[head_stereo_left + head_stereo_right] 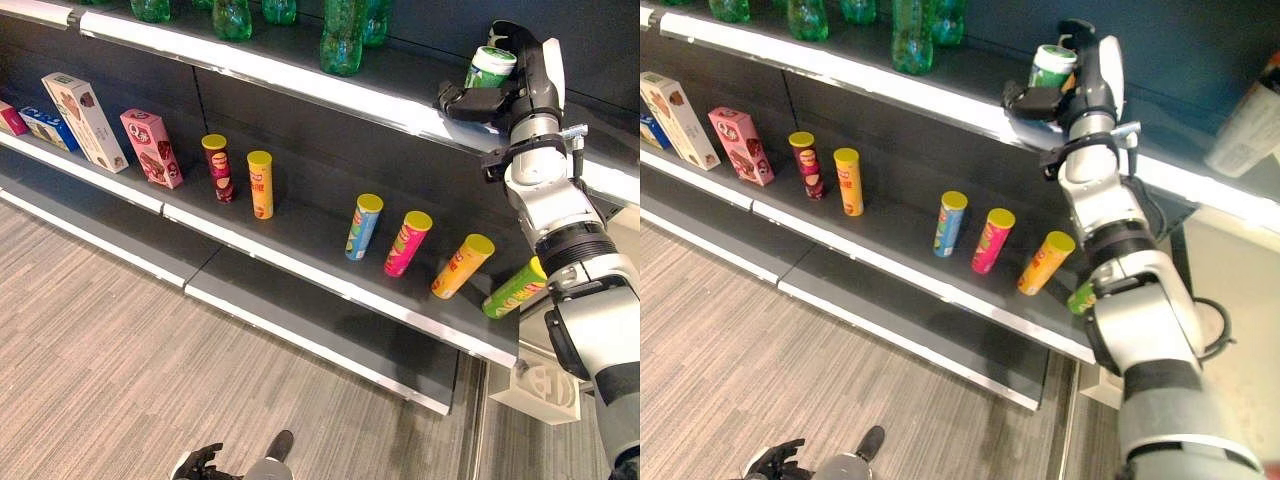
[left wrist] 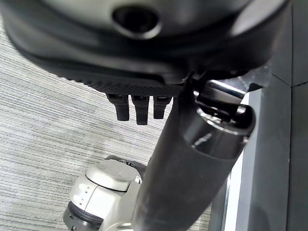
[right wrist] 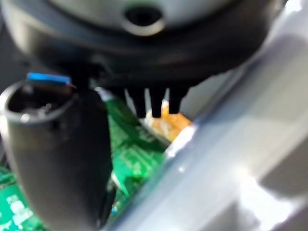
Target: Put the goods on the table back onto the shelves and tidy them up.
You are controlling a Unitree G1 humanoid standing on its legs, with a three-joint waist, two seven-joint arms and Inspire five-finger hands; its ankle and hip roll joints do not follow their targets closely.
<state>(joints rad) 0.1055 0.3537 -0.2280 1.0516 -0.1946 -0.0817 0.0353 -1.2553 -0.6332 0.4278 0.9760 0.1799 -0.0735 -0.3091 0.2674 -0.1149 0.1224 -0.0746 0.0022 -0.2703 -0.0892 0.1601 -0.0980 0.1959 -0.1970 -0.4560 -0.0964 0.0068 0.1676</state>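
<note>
A green can with a white top [image 1: 491,64] stands at the right end of the upper shelf [image 1: 300,76], just behind its front edge. My right hand [image 1: 512,96] is opening to let go of it, fingers and thumb spread round its body. In the right wrist view the can's green label [image 3: 131,159] shows past the thumb [image 3: 57,154], next to the shelf's pale edge. My left hand [image 1: 200,463] hangs low over the floor with relaxed fingers [image 2: 137,107] and holds nothing.
Green bottles [image 1: 342,40] stand on the upper shelf left of the can. The middle shelf carries several chip tubes [image 1: 364,226], some leaning, and snack boxes [image 1: 150,148] at the left. A white bracket [image 1: 536,390] sits by the shelf's lower right corner.
</note>
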